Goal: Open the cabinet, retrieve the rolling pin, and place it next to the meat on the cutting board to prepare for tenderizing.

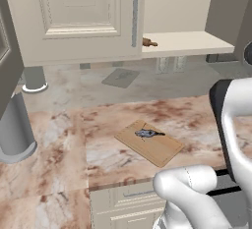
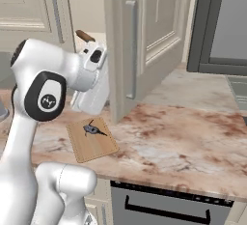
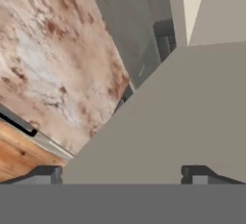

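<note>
The cabinet (image 1: 78, 16) has its left door shut and its right door (image 2: 149, 26) swung out over the counter. On the pale shelf (image 1: 192, 41) the brown end of the rolling pin (image 1: 149, 42) pokes out past the shut door; that end (image 2: 85, 36) also shows above my wrist. The tan cutting board (image 1: 150, 142) lies near the counter's front edge with the small grey-blue meat (image 1: 147, 133) on it. My gripper (image 3: 122, 175) is open and empty, close against the open door's flat face, above the board (image 2: 91, 139) and the meat (image 2: 94, 130).
The cutting board's grey reflection shows in the backsplash under the cabinet. One grey cylinder stands at the left. Cream drawer fronts (image 1: 123, 203) and a dark appliance front (image 2: 164, 204) sit below the counter edge. A dark-framed panel (image 2: 222, 26) stands at the right.
</note>
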Controlling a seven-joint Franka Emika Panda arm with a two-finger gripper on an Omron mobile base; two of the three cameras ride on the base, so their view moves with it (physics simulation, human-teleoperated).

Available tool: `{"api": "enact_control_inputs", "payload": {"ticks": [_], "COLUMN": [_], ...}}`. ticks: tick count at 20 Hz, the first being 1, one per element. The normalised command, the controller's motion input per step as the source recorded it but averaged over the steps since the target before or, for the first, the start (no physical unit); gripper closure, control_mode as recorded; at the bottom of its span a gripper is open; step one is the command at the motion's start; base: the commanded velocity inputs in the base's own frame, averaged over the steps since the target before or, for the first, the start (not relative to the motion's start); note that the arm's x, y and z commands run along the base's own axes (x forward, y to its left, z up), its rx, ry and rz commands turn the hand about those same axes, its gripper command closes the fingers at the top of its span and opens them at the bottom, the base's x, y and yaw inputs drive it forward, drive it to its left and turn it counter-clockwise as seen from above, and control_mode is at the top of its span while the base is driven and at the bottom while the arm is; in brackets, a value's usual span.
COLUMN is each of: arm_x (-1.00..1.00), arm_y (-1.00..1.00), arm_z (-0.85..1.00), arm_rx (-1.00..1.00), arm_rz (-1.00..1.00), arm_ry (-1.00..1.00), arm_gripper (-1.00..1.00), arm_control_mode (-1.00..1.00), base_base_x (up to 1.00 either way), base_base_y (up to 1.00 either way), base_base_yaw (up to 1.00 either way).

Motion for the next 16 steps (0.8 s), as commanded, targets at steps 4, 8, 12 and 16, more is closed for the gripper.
{"api": "enact_control_inputs", "payload": {"ticks": [4, 8, 12, 16], "arm_x": [-0.01, -0.05, -0.25, -0.14], "arm_y": [-0.68, -0.36, 0.05, 0.43], "arm_z": [-0.01, -0.04, 0.0, 0.0], "arm_rx": [0.08, 0.07, 0.01, 0.0], "arm_rz": [0.0, 0.0, 0.0, 0.0], "arm_ry": [0.06, 0.0, -0.07, -0.08], "arm_gripper": [-1.0, -1.0, -1.0, -1.0], "arm_control_mode": [-1.0, -1.0, -1.0, -1.0], "base_base_x": [0.0, 0.0, 0.0, 0.0], "base_base_y": [0.0, 0.0, 0.0, 0.0], "base_base_yaw": [0.0, 0.0, 0.0, 0.0]}}
